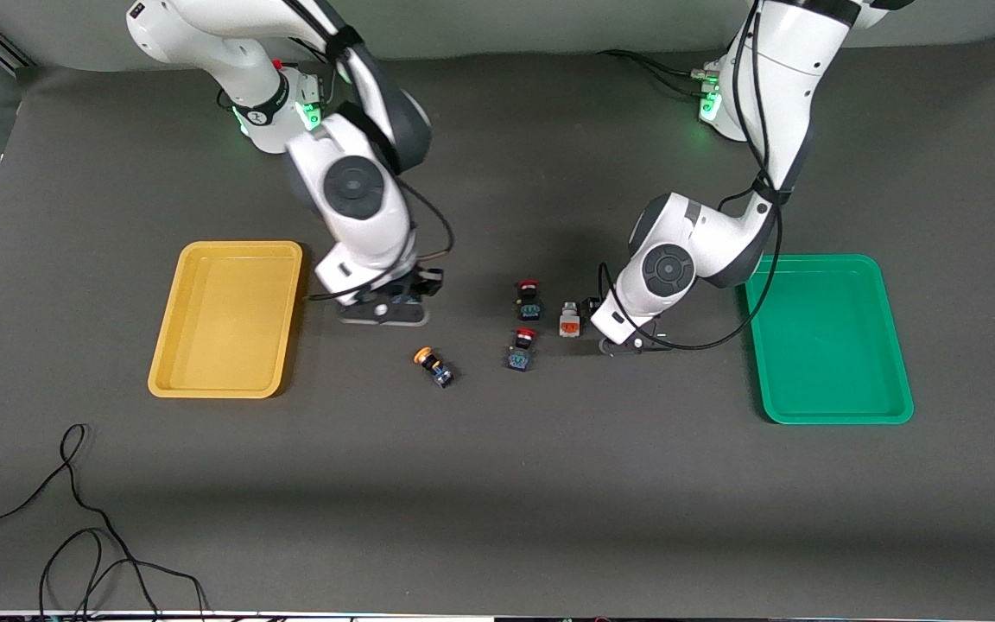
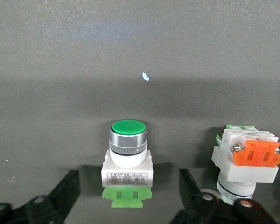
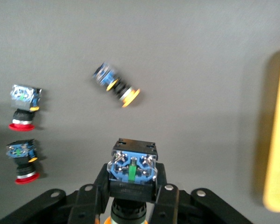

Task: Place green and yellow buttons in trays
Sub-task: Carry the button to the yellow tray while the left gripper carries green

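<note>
I had the right gripper point(image 3: 130, 198) clamped on a blue-bodied switch point(image 3: 132, 168) beside the yellow tray point(image 1: 225, 318). A second yellow-capped switch point(image 1: 434, 364) lay on the mat nearer the front camera. My left gripper point(image 2: 130, 198) sat low with fingers point(image 2: 67, 189) spread wide around the green-capped button point(image 2: 128, 161) (a white switch point(image 2: 245, 163) just beside it), near the green tray point(image 1: 830, 339). Two red-capped switches point(image 1: 529, 299) lay between the arms.

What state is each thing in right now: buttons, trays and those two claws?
Left gripper: open, straddling green-capped white button lying on its side.
Right gripper: shut on blue-bodied yellow button.
Second yellow-capped button: lying on its side, loose.
Two red-capped buttons: loose on table.
Yellow plastic tray: empty.
Green plastic tray: empty.
</note>
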Motion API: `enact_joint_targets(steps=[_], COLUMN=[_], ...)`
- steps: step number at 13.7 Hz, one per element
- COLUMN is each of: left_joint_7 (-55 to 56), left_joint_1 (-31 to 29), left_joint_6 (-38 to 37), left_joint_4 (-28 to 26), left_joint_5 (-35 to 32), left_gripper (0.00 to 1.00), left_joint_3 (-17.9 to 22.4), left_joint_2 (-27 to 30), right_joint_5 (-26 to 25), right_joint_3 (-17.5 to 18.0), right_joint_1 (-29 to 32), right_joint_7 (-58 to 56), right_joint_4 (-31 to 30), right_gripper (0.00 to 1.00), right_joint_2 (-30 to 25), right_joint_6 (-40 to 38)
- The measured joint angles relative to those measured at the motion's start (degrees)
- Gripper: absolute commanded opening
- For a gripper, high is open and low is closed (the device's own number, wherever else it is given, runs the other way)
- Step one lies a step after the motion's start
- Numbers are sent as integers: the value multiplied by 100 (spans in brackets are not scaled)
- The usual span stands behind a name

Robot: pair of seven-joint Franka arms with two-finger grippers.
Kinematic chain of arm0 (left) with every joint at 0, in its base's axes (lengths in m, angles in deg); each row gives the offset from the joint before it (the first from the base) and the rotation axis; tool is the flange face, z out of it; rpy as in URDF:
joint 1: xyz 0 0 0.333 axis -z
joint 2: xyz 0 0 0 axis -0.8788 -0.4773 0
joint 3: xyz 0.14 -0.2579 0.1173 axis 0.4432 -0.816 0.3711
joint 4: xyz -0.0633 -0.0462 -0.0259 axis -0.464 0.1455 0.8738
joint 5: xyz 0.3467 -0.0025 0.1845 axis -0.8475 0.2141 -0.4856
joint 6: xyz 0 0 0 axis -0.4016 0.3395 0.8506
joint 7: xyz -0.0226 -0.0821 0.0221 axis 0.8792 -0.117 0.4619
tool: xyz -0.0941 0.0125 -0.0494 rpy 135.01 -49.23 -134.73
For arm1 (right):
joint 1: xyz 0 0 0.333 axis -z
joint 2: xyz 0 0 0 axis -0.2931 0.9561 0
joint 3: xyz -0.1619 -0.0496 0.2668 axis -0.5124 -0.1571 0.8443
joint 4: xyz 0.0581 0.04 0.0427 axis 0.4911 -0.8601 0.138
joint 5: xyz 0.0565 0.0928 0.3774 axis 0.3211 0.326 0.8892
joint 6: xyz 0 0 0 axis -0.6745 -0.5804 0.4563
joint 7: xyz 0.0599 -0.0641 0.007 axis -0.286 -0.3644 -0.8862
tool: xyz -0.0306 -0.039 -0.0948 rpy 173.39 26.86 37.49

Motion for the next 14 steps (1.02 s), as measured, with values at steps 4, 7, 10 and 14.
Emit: enact_joint_targets(steps=[4, 7, 10, 14], left_joint_7=[0, 0, -115, -1341], left_joint_1=[0, -22, -446, -1697], left_joint_6=[20, -76, -1861, -4276], left_joint_4=[5, 93, 711, 1638], left_joint_5=[-1, -1, -8, -74], left_gripper=[0, 0, 0, 0], left_joint_3=[9, 61, 135, 178], left_joint_2=[2, 96, 720, 1682], right_joint_5=[100, 612, 1032, 1649], right_joint_3=[-1329, -2698, -3526, -3553], right_joint_1=[31, 68, 369, 815], right_joint_7=[-2123, -4189, -5838, -6853], right_joint_4=[-62, -309, -832, -1994], right_gripper=[25, 25, 25, 25], right_joint_2=[-85, -96, -101, 70], right_joint_6=[-65, -65, 296, 1628])
